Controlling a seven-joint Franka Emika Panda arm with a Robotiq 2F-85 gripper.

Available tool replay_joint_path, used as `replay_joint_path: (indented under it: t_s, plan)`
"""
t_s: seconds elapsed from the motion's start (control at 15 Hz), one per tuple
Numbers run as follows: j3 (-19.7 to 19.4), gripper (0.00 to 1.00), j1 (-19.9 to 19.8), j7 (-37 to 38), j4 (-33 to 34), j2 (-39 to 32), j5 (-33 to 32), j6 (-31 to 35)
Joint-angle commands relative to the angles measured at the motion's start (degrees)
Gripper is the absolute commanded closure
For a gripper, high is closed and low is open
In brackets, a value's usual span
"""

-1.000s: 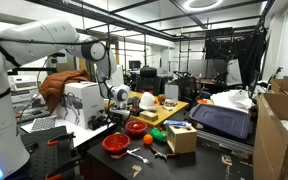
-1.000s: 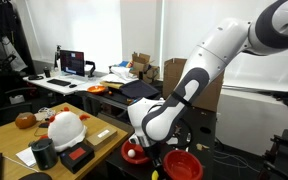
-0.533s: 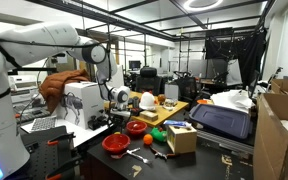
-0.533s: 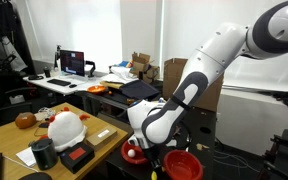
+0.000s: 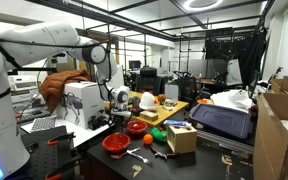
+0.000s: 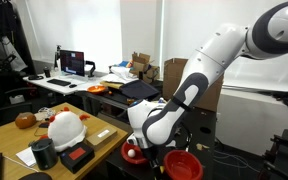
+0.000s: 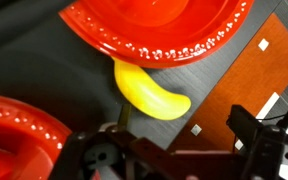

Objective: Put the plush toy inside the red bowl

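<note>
The tool (image 7: 179, 150) enters at the near edge of the wrist view. Its jaws are spread fully apart and grip nothing. At near left, a near red bowl (image 7: 14, 125) sits on the dark worktop (image 7: 24, 55). Just beyond the tool, the plush toy (image 7: 149, 95), yellow and banana-shaped, lies on the worktop between the two bowls. Its far end is hidden by the rim of the far red bowl (image 7: 154, 30). A brown board (image 7: 254, 80) lies to the right.

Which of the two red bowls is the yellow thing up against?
The upper bowl in the wrist view: the yellow toy meets its rim. The lower-left bowl lies apart.
</note>
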State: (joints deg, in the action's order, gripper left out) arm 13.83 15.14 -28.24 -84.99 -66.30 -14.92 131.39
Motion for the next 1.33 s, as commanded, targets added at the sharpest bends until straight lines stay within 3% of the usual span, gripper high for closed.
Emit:
replay_joint_path:
  t_s: [0.0, 1.27]
  plan:
    - [0.16, 0.00, -0.54, -2.18, 0.07, -0.16, -1.03, 1.86]
    - [-0.19, 0.00, -5.21, -17.66, -0.02, -2.66, -0.26, -0.19]
